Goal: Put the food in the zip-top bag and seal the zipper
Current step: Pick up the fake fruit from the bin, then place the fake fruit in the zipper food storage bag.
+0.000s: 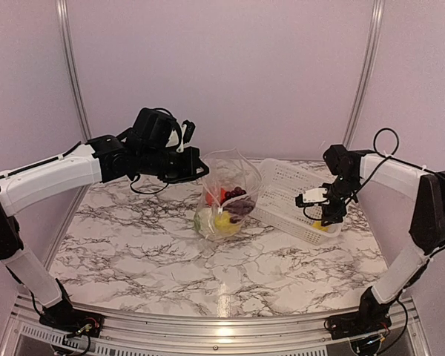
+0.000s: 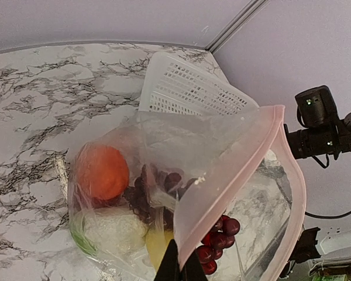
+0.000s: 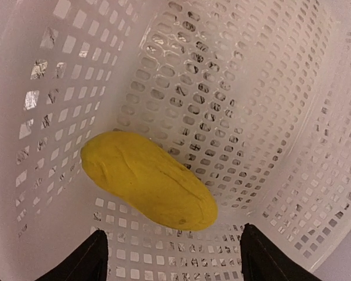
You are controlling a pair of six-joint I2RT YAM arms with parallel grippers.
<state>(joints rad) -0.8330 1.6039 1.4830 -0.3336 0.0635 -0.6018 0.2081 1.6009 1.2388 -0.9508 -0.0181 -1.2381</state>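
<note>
One yellow piece (image 3: 149,178) lies in the basket (image 3: 269,88) under the partly open right gripper (image 3: 174,234), while beside the basket the left gripper (image 2: 178,262) pinches up the zip-top bag (image 1: 230,185) by its rim so it gapes.

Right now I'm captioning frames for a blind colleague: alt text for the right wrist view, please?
A yellow toy food piece lies alone on the floor of a white perforated basket. The right gripper hangs above it, open, its two dark fingertips showing at the bottom edge.
</note>
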